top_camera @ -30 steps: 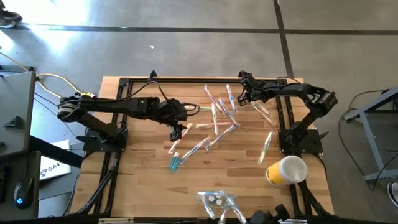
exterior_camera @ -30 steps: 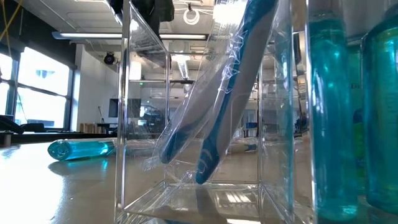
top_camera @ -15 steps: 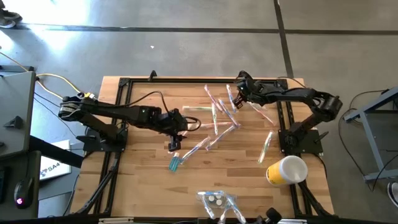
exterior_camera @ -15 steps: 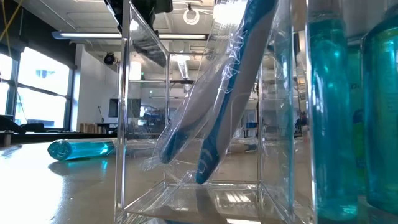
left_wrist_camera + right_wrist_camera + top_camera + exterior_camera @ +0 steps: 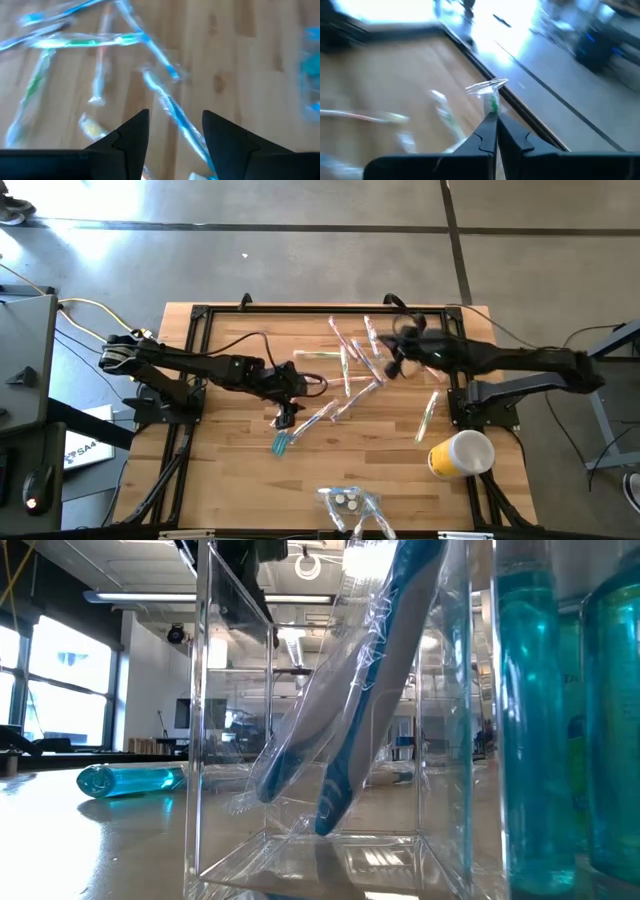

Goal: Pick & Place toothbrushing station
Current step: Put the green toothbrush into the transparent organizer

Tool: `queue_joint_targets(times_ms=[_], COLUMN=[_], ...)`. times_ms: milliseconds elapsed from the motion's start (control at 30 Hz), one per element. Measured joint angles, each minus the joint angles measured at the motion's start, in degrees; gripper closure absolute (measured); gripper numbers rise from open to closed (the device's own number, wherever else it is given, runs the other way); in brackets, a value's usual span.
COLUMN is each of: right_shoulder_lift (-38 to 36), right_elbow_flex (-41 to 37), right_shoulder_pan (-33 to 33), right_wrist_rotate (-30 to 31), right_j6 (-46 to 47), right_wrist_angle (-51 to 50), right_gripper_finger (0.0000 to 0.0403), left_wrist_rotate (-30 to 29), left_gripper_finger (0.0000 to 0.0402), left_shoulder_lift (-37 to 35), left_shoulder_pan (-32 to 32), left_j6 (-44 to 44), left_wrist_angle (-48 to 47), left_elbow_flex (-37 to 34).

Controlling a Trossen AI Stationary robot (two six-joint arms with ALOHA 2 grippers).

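Several wrapped toothbrushes (image 5: 352,368) lie scattered on the wooden table's far middle. My left gripper (image 5: 287,414) hovers open over the pile's near-left end. In its wrist view a blue wrapped toothbrush (image 5: 175,112) lies on the wood below the gap between its fingers (image 5: 172,135). My right gripper (image 5: 394,360) is raised over the pile's right side, shut on a wrapped toothbrush with a green part (image 5: 492,102). A clear holder (image 5: 350,505) stands at the near edge, with blue wrapped toothbrushes (image 5: 340,740) leaning inside it. My right gripper pinches the wrapped toothbrush between its two fingertips near one end (image 5: 493,111). The crimped wrapper end (image 5: 487,87) sticks out past the fingertips. The rest of the toothbrush is hidden behind the fingers. The held end is well above the table.
A yellow-and-white cup (image 5: 461,455) lies at the near right. A teal tube (image 5: 281,442) lies just near of my left gripper. Teal bottles (image 5: 545,710) stand beside the clear holder. A single green wrapped toothbrush (image 5: 430,415) lies at the right.
My right gripper has risen from the pile's far right side and come a little toward the near edge, tipping toward level, with the wrapped toothbrush in its fingertips. My left gripper has drifted toward the near edge, staying open.
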Motion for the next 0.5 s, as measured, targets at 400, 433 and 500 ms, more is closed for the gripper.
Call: queue_joint_targets(times_ms=[400,433,500], right_shoulder_lift=[-1.8,-1.1,0.5], right_elbow_flex=[0.1,0.0,0.0], right_shoulder_pan=[31.8,34.2,38.5], right_wrist_rotate=[-3.3,-3.3,-3.3], right_j6=[2.8,3.2,3.9], right_wrist_angle=[13.4,14.6,18.0], right_gripper_finger=[0.0401,0.0401,0.0401], left_wrist_rotate=[4.9,4.8,4.8], left_gripper_finger=[0.0224,0.0224,0.0224], left_shoulder_lift=[0.0,0.0,0.0], left_shoulder_pan=[-5.2,-5.6,-6.9], left_j6=[4.0,3.9,3.0], left_wrist_angle=[5.8,5.7,5.8], left_elbow_flex=[0.0,0.0,0.0])
